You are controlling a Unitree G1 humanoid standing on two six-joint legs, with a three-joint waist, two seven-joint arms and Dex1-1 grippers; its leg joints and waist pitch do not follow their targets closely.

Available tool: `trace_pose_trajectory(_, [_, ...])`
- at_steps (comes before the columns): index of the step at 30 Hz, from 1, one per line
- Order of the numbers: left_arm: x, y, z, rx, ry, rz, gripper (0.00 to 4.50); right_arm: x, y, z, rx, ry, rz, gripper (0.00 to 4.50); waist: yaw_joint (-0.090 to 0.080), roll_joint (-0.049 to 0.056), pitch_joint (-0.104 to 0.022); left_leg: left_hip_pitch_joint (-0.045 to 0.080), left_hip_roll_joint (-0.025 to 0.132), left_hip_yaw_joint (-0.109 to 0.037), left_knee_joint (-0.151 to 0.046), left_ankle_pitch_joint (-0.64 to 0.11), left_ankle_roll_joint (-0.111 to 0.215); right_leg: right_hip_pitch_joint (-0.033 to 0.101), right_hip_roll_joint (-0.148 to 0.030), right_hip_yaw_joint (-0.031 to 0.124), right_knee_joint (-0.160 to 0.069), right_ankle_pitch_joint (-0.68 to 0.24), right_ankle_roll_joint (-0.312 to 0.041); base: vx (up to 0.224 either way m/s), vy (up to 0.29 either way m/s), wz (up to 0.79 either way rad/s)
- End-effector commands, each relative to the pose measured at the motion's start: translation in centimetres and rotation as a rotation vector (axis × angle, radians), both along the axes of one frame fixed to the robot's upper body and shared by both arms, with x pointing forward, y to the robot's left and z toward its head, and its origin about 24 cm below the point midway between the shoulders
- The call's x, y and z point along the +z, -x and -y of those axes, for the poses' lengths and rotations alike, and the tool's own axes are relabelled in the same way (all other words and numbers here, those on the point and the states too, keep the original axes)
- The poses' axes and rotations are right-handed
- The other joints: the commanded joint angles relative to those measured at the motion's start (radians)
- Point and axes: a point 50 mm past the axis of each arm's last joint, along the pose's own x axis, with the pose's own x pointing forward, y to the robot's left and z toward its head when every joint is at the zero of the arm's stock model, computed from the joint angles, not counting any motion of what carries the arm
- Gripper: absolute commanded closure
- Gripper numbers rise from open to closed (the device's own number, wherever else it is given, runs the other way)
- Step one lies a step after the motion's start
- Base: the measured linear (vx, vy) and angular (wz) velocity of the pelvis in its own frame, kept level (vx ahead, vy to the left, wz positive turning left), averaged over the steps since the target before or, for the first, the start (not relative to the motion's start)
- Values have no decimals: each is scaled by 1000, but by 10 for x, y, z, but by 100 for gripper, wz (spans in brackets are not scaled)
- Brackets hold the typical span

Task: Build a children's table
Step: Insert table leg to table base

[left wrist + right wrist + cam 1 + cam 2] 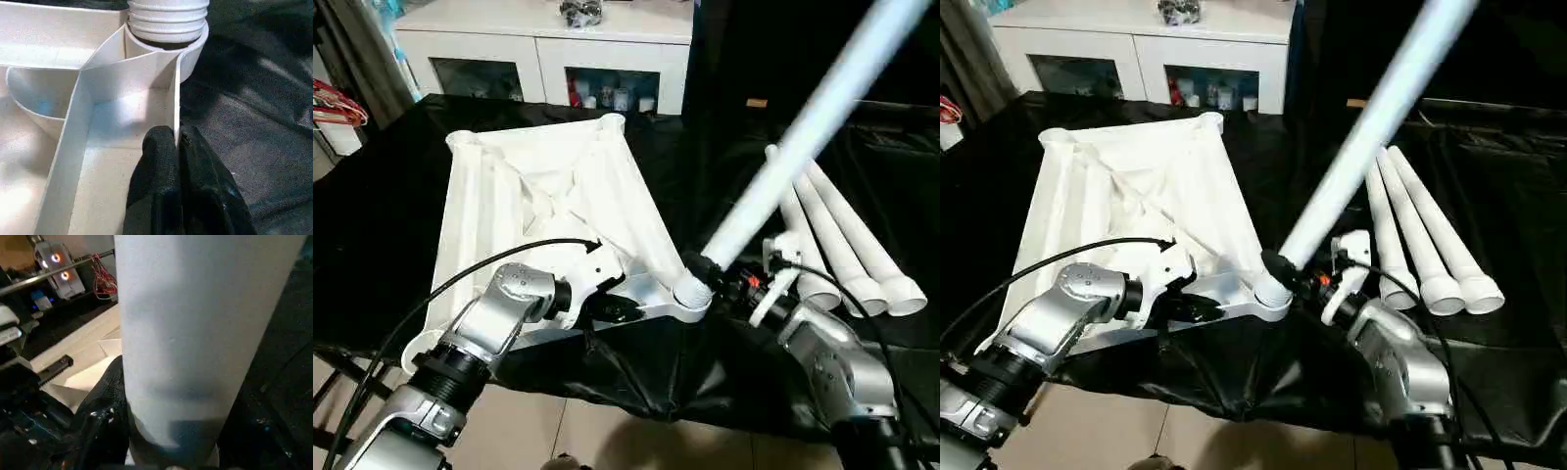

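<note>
Tabletop point(548, 186) upside down on black cloth point(372, 225). L gripper point(177, 161) pinches its rim by corner socket point(693, 294). R gripper point(729, 279) clamps leg point(803, 127) seated in socket. 3 spare legs point(847, 245) beside tabletop.

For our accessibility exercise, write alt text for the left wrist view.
The left gripper pinches the thin rim of the upturned white tabletop beside a corner socket, where the ribbed end of a leg sits. Black cloth lies beyond.

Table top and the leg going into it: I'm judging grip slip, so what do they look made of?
Table top: seemingly moulded white plastic with thin ribs and a faint sheen. Leg: apparently the same smooth white plastic, with ridges moulded into its end at the corner socket.
</note>
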Motion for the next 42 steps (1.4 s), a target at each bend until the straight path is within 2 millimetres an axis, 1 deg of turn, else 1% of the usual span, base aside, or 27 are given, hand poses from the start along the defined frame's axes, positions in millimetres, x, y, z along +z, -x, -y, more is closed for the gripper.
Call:
trace_pose_trajectory(1, [12, -7, 0, 8, 25, 50, 450, -26, 8, 5, -21, 89, -119, 261, -3, 4, -52, 22, 51, -22, -104, -272, -31, 35, -78, 31, -70, -205, -221, 0, 0, 0])
trace_pose_trajectory(2, [12, -7, -1, 6, 20, 54, 450, -25, 7, 2, -7, 114, -106, 261, -3, 3, -51, 22, 51, -22, -105, -281, -31, 33, -79, 32, -73, -229, -217, 0, 0, 0])
trace_pose_trajectory(3, [11, -7, -1, 5, 16, 56, 450, -23, 6, 0, 12, 136, -97, 261, -5, -1, -50, 21, 51, -23, -106, -284, -31, 34, -78, 32, -75, -247, -211, 0, 0, 0])
trace_pose_trajectory(5, [11, -7, -1, 3, 12, 58, 450, -22, 4, -3, 44, 167, -84, 261, -5, 2, -49, 21, 52, -24, -107, -289, -34, 33, -79, 33, -76, -268, -203, 0, 0, 0])
trace_pose_trajectory(6, [11, -7, -1, -2, 10, 58, 450, -22, 4, -5, 71, 183, -81, 261, -6, 0, -49, 22, 52, -24, -107, -292, -32, 31, -79, 33, -77, -275, -201, 0, 0, 0])
trace_pose_trajectory(7, [10, -7, -1, -7, 7, 58, 450, -21, 3, -8, 95, 197, -79, 261, -7, -2, -49, 21, 52, -24, -108, -290, -32, 32, -79, 34, -77, -274, -199, 0, 0, 0])
trace_pose_trajectory(8, [10, -6, -1, -14, 5, 59, 450, -21, 2, -10, 121, 208, -79, 261, -7, 0, -49, 20, 52, -24, -108, -289, -32, 31, -79, 33, -76, -275, -199, 0, 0, 0])
trace_pose_trajectory(10, [9, -5, -1, -22, 1, 61, 450, -20, 0, -12, 143, 215, -78, 261, -8, -4, -48, 21, 52, -23, -107, -290, -29, 30, -80, 34, -78, -280, -201, 0, 0, 0])
trace_pose_trajectory(12, [9, -5, -1, -29, -1, 62, 450, -20, -1, -13, 157, 221, -77, 261, -9, -3, -49, 20, 52, -23, -108, -283, -25, 30, -79, 35, -78, -279, -200, 0, 0, 0])
trace_pose_trajectory(13, [9, -4, -1, -50, -8, 65, 450, -20, -2, -15, 200, 237, -79, 261, -8, -7, -48, 19, 52, -23, -108, -281, -24, 31, -80, 34, -78, -279, -200, 0, 0, 0])
trace_pose_trajectory(14, [9, -3, -1, -61, -11, 66, 450, -20, -3, -16, 222, 244, -81, 261, -10, -6, -49, 18, 52, -24, -108, -275, -21, 32, -81, 34, -77, -278, -203, 0, 0, 0])
trace_pose_trajectory(16, [9, -2, -1, -74, -15, 66, 450, -20, -3, -16, 244, 253, -85, 261, -11, -5, -49, 19, 53, -23, -107, -273, -21, 31, -80, 34, -77, -273, -205, 0, 0, 0])
trace_pose_trajectory(19, [8, 0, -2, -113, -30, 68, 450, -21, -2, -17, 319, 276, -95, 261, -11, -6, -51, 18, 52, -23, -107, -260, -15, 34, -80, 33, -75, -246, -210, 0, 0, 0])
trace_pose_trajectory(20, [8, 1, -2, -132, -36, 68, 450, -22, -1, -18, 363, 291, -101, 261, -11, -4, -51, 19, 52, -22, -106, -248, -12, 34, -79, 33, -73, -220, -216, 0, 0, 0])
trace_pose_trajectory(21, [8, 1, -2, -134, -37, 68, 450, -22, -1, -18, 368, 293, -102, 261, -12, -4, -52, 18, 52, -22, -106, -240, -10, 35, -78, 32, -71, -200, -223, 0, 0, 0])
trace_pose_trajectory(23, [9, 2, -3, -149, -40, 68, 450, -23, 0, -17, 409, 304, -114, 261, -10, -4, -53, 19, 52, -20, -104, -234, -6, 36, -78, 32, -70, -184, -231, 0, 0, 0])
trace_pose_trajectory(24, [9, 2, -3, -154, -42, 67, 450, -24, 1, -16, 422, 316, -115, 261, -8, -1, -53, 19, 52, -20, -104, -232, -5, 37, -79, 32, -70, -179, -234, 0, 0, 0])
trace_pose_trajectory(25, [9, 2, -3, -159, -44, 66, 450, -26, 2, -15, 438, 329, -119, 261, -8, -3, -53, 20, 53, -20, -104, -229, -6, 37, -77, 32, -69, -167, -237, 0, 0, 0])
trace_pose_trajectory(27, [9, 2, -3, -160, -44, 66, 450, -26, 3, -15, 444, 332, -120, 261, -7, -4, -51, 21, 53, -19, -105, -237, -7, 38, -77, 32, -69, -166, -240, 0, 0, 0])
trace_pose_trajectory(29, [9, 1, -4, -164, -45, 67, 450, -27, 4, -14, 456, 329, -127, 261, -6, -4, -50, 25, 53, -19, -107, -257, -11, 38, -79, 33, -73, -192, -237, 0, 0, 0])
trace_pose_trajectory(30, [9, 1, -4, -167, -47, 68, 450, -28, 5, -14, 461, 330, -130, 261, -5, -5, -50, 27, 54, -19, -108, -261, -12, 39, -79, 33, -74, -198, -234, 0, 0, 0])
trace_pose_trajectory(31, [9, 1, -5, -172, -49, 68, 450, -29, 7, -13, 469, 332, -132, 261, -5, -8, -50, 28, 54, -19, -109, -259, -12, 40, -79, 34, -74, -198, -234, 0, 0, 0])
trace_pose_trajectory(33, [9, 0, -6, -178, -50, 67, 450, -30, 9, -11, 478, 331, -137, 261, -2, -8, -50, 29, 53, -17, -109, -251, -10, 41, -79, 35, -75, -199, -231, 0, 0, 0])
trace_pose_trajectory(34, [10, 0, -6, -181, -50, 67, 450, -30, 10, -11, 482, 328, -137, 261, 0, -7, -51, 30, 53, -17, -109, -239, -8, 41, -79, 35, -75, -185, -231, 0, 0, 0])
trace_pose_trajectory(37, [9, -1, -8, -186, -54, 70, 450, -31, 12, -11, 486, 324, -136, 261, 0, -8, -54, 28, 53, -17, -108, -216, -5, 45, -77, 33, -69, -138, -238, 0, 0, 0])
trace_pose_trajectory(38, [10, -2, -8, -187, -56, 71, 450, -32, 13, -11, 480, 320, -130, 261, 0, -7, -55, 29, 53, -17, -107, -215, -3, 44, -77, 32, -68, -122, -243, 0, 0, 0])
trace_pose_trajectory(42, [11, -3, -8, -181, -55, 77, 450, -32, 10, -9, 417, 287, -128, 261, -1, -6, -52, 30, 54, -18, -111, -239, -7, 44, -77, 32, -71, -146, -245, 0, 0, 0])
